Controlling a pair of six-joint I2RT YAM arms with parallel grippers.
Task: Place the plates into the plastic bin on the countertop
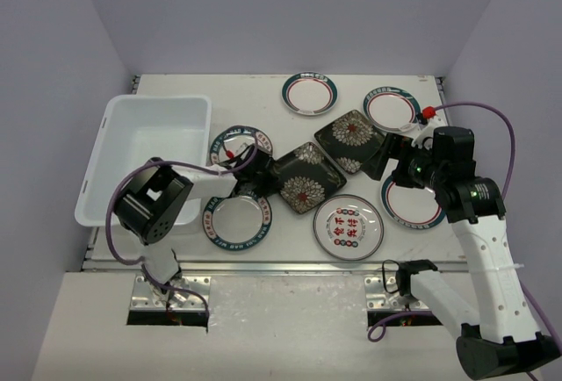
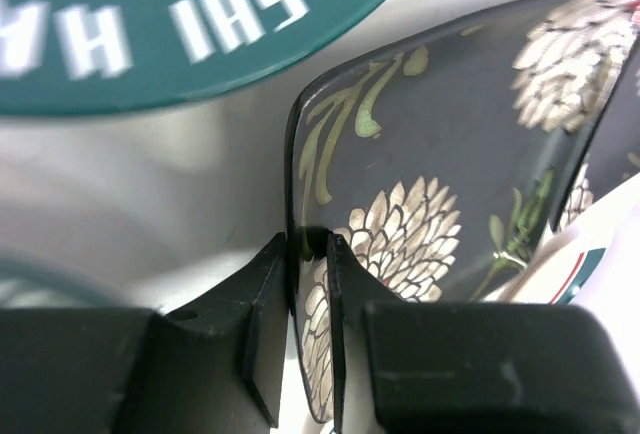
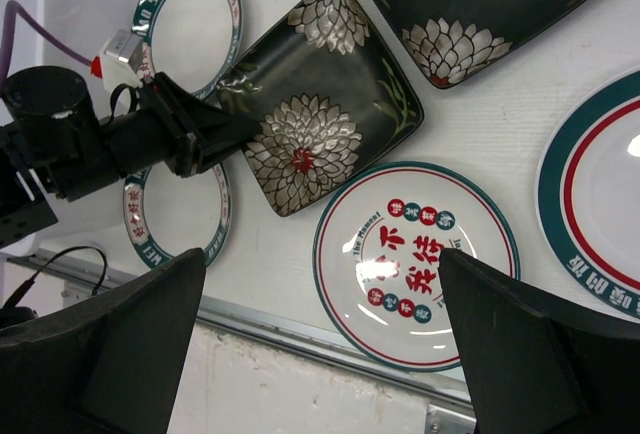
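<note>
Top view: the plastic bin [image 1: 149, 148] sits at the left of the countertop [image 1: 255, 87]; the plates lie outside it, spread across the centre and right; the left gripper [image 1: 263, 176], at centre left, meets the left corner of a black square plate [image 1: 307, 179]; a lower teal plate [image 1: 237, 220] lies just below that arm and an upper teal plate [image 1: 250, 138] just above it; the right gripper [image 1: 384, 157] hovers at centre right, between a second black plate [image 1: 351, 138] and a red-ringed plate [image 1: 413, 207]; a red-character plate [image 1: 349, 226] lies at lower centre

Left wrist view: the left gripper [image 2: 310, 249] has its jaws clamped on the rim of the black square plate [image 2: 440, 144], one finger on each side of the edge at lower centre; a teal rim with white lettering crosses the upper left

Right wrist view: the right gripper [image 3: 320, 264] has its jaws wide apart, its dark fingers [image 3: 110, 344] filling the lower corners, above the red-character plate [image 3: 415, 264]; the black square plate [image 3: 320, 124] lies at upper centre with the left gripper [image 3: 225, 134] pinching its left corner; a metal rail [image 3: 300, 332] runs along the bottom
</note>
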